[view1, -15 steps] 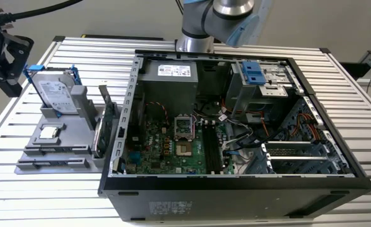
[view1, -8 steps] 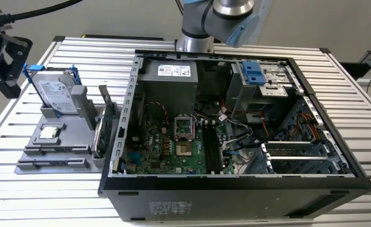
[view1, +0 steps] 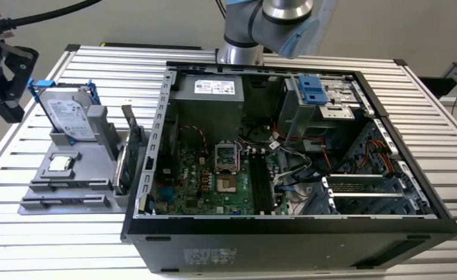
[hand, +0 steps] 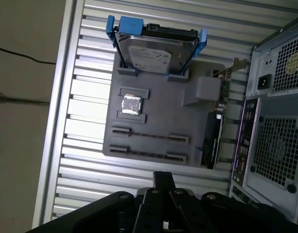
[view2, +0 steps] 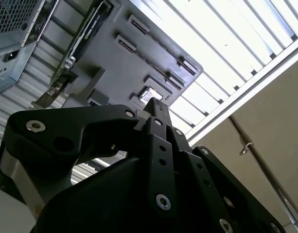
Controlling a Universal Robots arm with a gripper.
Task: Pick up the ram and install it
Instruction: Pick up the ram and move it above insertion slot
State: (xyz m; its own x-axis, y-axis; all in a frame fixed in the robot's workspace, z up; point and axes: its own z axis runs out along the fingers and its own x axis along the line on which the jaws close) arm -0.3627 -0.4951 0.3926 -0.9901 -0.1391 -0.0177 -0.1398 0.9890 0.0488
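Observation:
The ram is in view. My gripper (view1: pixel 9 111) hangs at the exterior view's far left, beyond the table's edge and apart from the grey holder tray (view1: pixel 65 186). In both wrist views its black fingers meet at the tip (hand: pixel 163 178) (view2: pixel 153 104) with nothing between them. The two long narrow slots (hand: pixel 149 137) in the tray (hand: pixel 158 111) each hold a ram stick. Long dark memory slots (view1: pixel 260 181) run along the motherboard inside the open computer case (view1: pixel 291 224). I cannot tell whether a stick sits in one of them.
On the tray a silver hard drive (view1: pixel 65 116) (hand: pixel 151 53) stands in a blue bracket, next to a small square chip (view1: pixel 61 164) (hand: pixel 130 104). A green expansion card (view1: pixel 131 154) (hand: pixel 214 131) stands on edge between tray and case. The slatted metal table (view1: pixel 415 116) carries everything.

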